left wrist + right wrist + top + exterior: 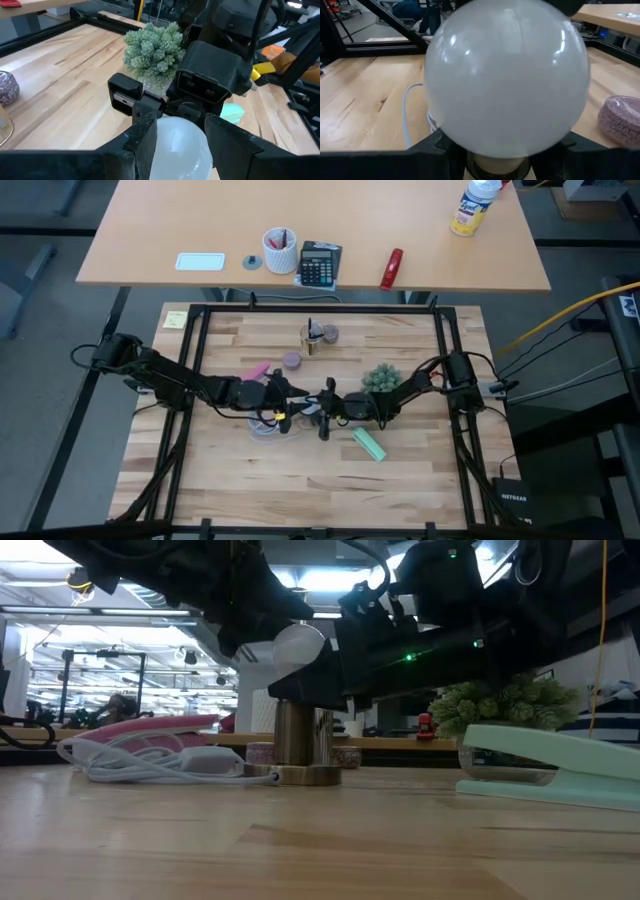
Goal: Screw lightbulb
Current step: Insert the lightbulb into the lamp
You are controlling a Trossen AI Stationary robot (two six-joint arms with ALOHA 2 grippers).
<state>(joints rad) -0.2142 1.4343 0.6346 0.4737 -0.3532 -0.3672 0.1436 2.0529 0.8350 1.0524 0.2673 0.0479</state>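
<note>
The lightbulb (180,147) is frosted white and stands globe up between my two grippers near the table's middle. It fills the right wrist view (505,75). In the low view its globe (295,645) sits above the socket's metal cylinder (300,735), which stands on the tan disc (300,778). Dark fingers hide the bulb's screw base and whether it is in the socket. My left gripper (292,393) reaches in from the left and is shut on the globe. My right gripper (325,402) comes from the right and lower, and is shut on the bulb under the globe. My left gripper pinches the globe by its two sides (159,145) between its two fingers (142,140). It comes from the table's left, slanting a little downward. The bulb stands upright in the hold, globe up. My right gripper has a finger (437,147) on each side of the bulb's narrowing lower part, just above the neck (495,166). It comes about level from the table's right. The globe bulges over the fingers and hides the exact place of contact.
A white cable with a small adapter (150,762) lies left of the socket. A mint-green bar (369,444) lies near right. A small green plant (380,378) stands behind my right arm. A pink object (258,370) and purple patterned pieces (291,360) lie farther back.
</note>
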